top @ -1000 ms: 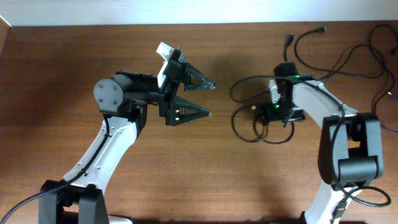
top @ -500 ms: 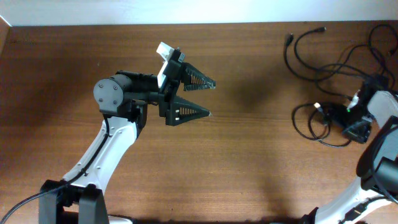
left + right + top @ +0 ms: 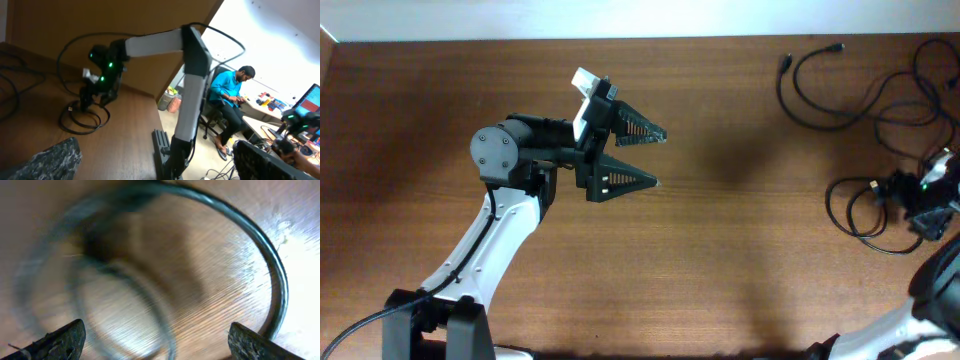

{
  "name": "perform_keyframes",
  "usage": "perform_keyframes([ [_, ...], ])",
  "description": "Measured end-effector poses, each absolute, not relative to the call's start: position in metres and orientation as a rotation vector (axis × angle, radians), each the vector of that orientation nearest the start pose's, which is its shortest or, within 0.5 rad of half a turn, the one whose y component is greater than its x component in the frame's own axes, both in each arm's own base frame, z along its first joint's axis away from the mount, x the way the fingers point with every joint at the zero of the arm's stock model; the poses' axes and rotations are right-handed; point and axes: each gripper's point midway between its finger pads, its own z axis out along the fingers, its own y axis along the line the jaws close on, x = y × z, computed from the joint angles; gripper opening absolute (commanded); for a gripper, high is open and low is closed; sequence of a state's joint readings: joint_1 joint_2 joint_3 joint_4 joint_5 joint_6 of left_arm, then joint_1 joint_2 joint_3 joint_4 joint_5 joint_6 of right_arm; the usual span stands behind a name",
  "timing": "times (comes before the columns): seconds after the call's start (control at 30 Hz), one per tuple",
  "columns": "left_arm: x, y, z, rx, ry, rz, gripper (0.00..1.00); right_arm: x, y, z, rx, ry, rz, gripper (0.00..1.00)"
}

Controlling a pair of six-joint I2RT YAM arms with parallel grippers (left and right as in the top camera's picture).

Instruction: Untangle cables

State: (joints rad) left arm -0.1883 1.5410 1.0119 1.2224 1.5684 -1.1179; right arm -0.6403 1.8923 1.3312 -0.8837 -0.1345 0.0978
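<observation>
A small coil of thin black cable (image 3: pixel 860 212) lies at the table's right edge. My right gripper (image 3: pixel 916 203) hangs low over its right side. In the right wrist view the fingers (image 3: pixel 56 342) stand wide apart, with blurred cable loops (image 3: pixel 272 275) on the wood between and beyond them, so the right gripper (image 3: pixel 155 347) is open. More loose cables (image 3: pixel 820 95) sprawl at the far right corner. My left gripper (image 3: pixel 660 160) is open and empty, raised above mid table. The left wrist view shows the coil (image 3: pixel 82 119) under the right gripper (image 3: pixel 92 97).
The right arm (image 3: pixel 187 90) reaches from its base at the table's near right edge. A person sits at a desk beyond the table (image 3: pixel 232 97). Thicker cords run off the right edge (image 3: pixel 945 150).
My right gripper has swept far to the right, from mid table to the right edge, and the cable coil has moved right with it. The left arm has not moved.
</observation>
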Motion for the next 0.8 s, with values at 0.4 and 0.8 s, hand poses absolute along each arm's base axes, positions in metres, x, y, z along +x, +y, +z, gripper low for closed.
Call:
perform_keyframes([
  [0.4, 0.274, -0.227, 0.353, 1.143, 1.455, -1.644, 0.99, 0.321, -0.026, 0.248, 0.041, 2.498, 0.122, 0.99],
  [0.8, 0.274, -0.227, 0.353, 1.144, 1.455, -1.644, 0.99, 0.321, -0.006, 0.228, -0.062, 2.580, 0.153, 0.99],
])
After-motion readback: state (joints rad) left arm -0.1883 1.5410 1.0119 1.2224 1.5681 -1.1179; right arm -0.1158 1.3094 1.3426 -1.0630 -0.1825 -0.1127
